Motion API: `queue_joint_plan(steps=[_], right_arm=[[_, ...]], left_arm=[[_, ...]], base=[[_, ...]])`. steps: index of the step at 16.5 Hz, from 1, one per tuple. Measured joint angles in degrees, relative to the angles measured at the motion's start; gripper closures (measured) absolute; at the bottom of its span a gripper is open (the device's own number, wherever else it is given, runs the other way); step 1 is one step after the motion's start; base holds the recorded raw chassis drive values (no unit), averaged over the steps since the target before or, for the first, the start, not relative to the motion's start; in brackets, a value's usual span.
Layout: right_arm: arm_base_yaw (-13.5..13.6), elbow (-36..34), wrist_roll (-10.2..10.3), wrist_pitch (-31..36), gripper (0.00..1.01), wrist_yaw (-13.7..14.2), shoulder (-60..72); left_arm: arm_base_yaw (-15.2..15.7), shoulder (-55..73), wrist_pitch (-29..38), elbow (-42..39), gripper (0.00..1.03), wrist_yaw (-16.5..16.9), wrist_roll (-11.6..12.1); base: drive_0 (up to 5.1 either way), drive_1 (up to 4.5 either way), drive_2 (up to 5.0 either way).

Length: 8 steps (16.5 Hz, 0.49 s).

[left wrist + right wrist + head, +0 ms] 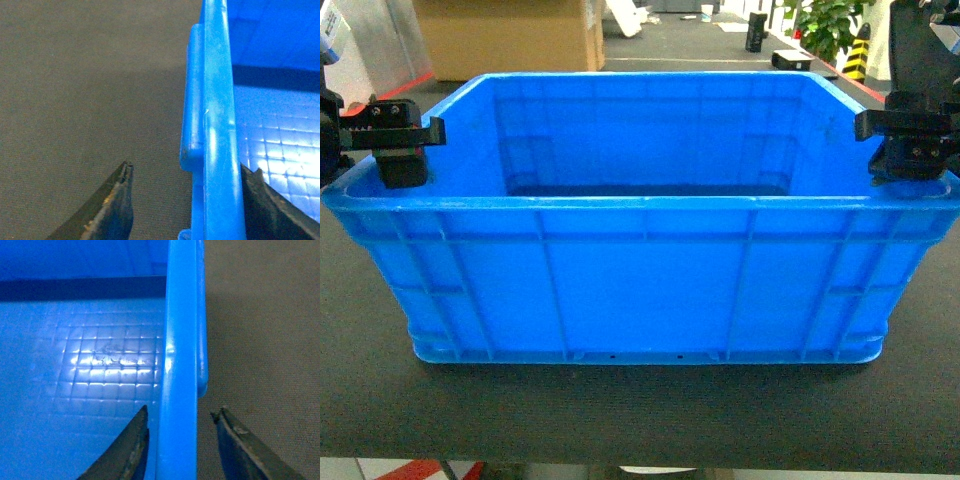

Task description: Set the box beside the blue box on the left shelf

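Observation:
The box (640, 270) is a large bright-blue open-topped crate standing on a dark mat right in front of me in the head view. My left gripper (405, 140) straddles its left rim (217, 125), open: one finger inside the box against the wall, the outer finger (120, 200) well clear of it. My right gripper (910, 140) straddles the right rim (177, 365), also open, its inner finger (132, 445) close to the wall and the outer finger apart. The left shelf and the other blue box are out of view.
The dark mat (640, 415) ends at a front edge near the bottom of the head view. Behind the box are a large cardboard carton (510, 35), a green plant (825, 25) and a yellow-and-black post (857, 50).

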Motion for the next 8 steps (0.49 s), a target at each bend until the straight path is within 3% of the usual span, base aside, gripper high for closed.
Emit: queue_joint_plan(steps=[3,5,8], right_arm=[[0.15,0.0,-0.5,-0.07,0.88,-0.42,0.0],[0.33,0.0,0.66,0.07,0.91,-0.44,0.0],[0.33,-0.13,0.98,1.07,0.92,-0.63,0.0]], left_arm=[[-0.24,0.0,0.04,0.02,0.71,0.68,0.09],[-0.31,-0.02,-0.17,0.04,0.89,1.62,0.61],[-0.26,-0.13,1.09,0.0,0.91,1.92,1.05]], base=[[0.0,0.0,0.0],[0.0,0.0,0.0],[0.0,0.0,0.0]])
